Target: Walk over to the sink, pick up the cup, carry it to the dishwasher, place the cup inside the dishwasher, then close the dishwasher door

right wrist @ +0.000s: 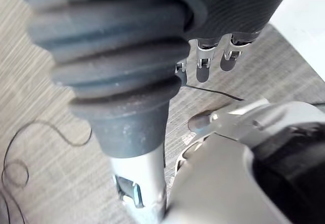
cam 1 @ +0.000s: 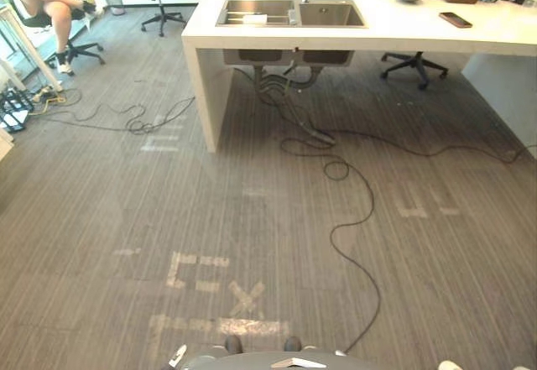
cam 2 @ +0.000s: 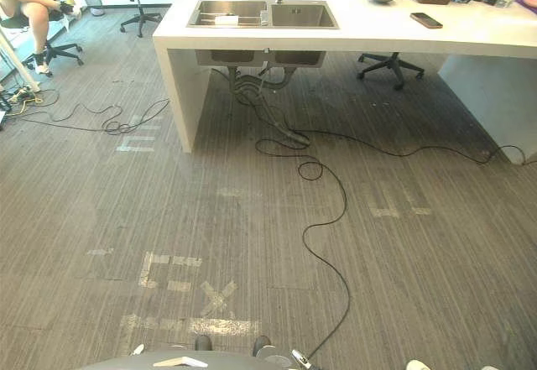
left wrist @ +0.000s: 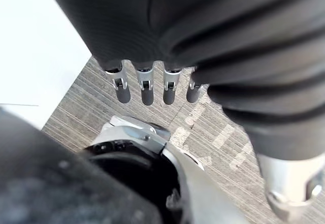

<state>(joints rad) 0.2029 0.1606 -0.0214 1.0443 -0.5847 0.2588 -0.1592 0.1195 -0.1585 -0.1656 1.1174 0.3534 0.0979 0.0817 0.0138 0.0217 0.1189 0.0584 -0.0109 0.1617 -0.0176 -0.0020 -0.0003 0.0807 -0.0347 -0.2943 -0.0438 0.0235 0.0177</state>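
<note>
- Grey ribbed carpet floor [cam 1: 252, 211]: a wide open stretch of it, with pale tape marks [cam 1: 210, 284] just ahead of us, lies between both hands and the work area. By our judgement we're at the walking step, with no reach in range.
- Long white counter [cam 1: 403, 30]: well ahead of both hands, its long axis running side to side across our path. Its near end panel is forward and to the left of the left hand.
- Double stainless-steel sink [cam 1: 329, 14]: set into the counter top, roughly dead ahead and about midway between the two hands. Its two basins sit side by side along the counter's axis.
- Left hand [left wrist: 147, 89]: hangs at our side, fingers straight and pointing at the floor, holding nothing.
- Right hand [right wrist: 203, 64]: the same on the other side, fingers straight and loose, empty.
- Small pale object [cam 1: 254, 18]: lies in the sink's left basin, well away from both hands. It's too small for us to tell whether it's the cup, but it's our best candidate.
- Key relation: the candidate sits straight ahead and slightly toward the left hand's side, so we judge the left arm marginally nearer once we close in. We should walk forward square to the counter and confirm the cup before picking an arm.
</note>
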